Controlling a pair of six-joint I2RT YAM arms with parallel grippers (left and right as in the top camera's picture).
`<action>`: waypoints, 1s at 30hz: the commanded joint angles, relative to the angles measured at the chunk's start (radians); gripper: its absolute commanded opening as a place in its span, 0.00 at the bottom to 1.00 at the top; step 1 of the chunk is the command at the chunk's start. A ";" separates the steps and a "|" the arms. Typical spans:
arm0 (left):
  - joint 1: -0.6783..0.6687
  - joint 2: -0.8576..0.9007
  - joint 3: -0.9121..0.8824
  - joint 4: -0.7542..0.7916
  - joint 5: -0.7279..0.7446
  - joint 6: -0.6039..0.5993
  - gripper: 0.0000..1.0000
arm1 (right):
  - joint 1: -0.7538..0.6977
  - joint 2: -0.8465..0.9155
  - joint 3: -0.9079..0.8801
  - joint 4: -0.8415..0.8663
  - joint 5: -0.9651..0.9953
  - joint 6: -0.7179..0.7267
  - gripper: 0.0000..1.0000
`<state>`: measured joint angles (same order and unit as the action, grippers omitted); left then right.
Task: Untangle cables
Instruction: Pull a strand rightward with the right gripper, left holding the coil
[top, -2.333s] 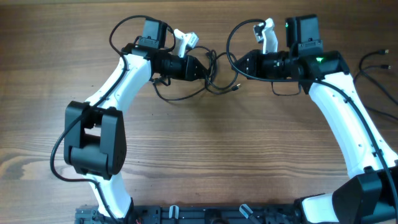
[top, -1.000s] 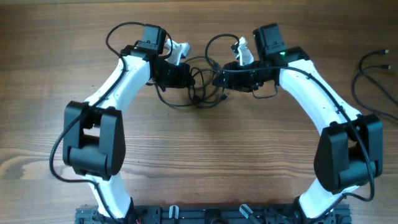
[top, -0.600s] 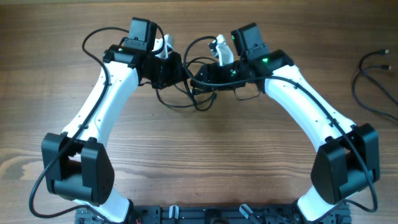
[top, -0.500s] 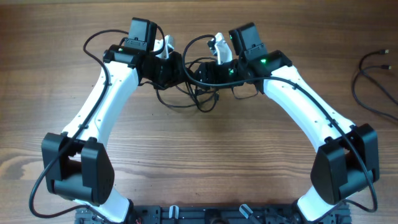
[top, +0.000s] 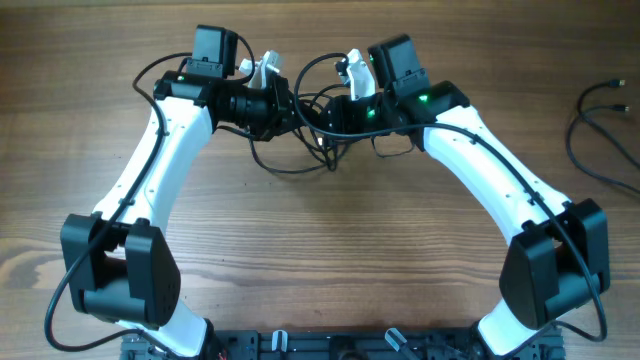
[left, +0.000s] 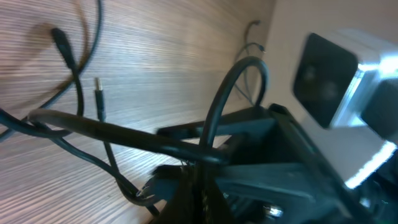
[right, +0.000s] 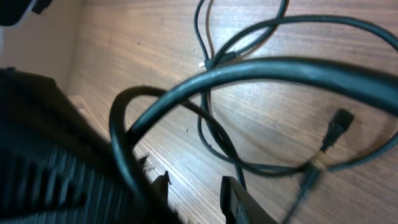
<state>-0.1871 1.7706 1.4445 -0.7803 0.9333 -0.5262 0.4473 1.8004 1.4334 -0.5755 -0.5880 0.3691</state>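
In the last second I brought the right arm closer to the left. The left gripper (top: 287, 105) is clamped on a strand, the right gripper (top: 322, 115) parted and empty. The cables (top: 318, 140) bunch between them near the desk's (top: 330, 250) far edge: still tangled.

Overhead, we lose the cables (top: 290, 171) at twelve o'clock, where they pass beneath the left arm (top: 160, 150) and right arm (top: 480, 152). A separate cord (top: 572, 135) leaves the frame at three o'clock. The right wrist view blurs a thick black wire (right: 280, 68).
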 joint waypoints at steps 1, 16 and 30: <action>0.002 -0.011 -0.003 0.021 0.162 0.005 0.04 | 0.021 -0.024 0.013 0.042 0.030 0.002 0.29; 0.035 -0.011 -0.004 -0.156 -0.470 0.130 0.04 | -0.298 -0.351 0.016 -0.031 -0.042 0.043 0.04; 0.155 -0.014 -0.001 -0.145 -0.766 0.126 0.04 | -0.690 -0.364 0.016 -0.233 -0.072 0.048 0.04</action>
<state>-0.1497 1.7638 1.4464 -0.9272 0.3874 -0.4252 -0.1726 1.4429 1.4288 -0.8001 -0.7444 0.4442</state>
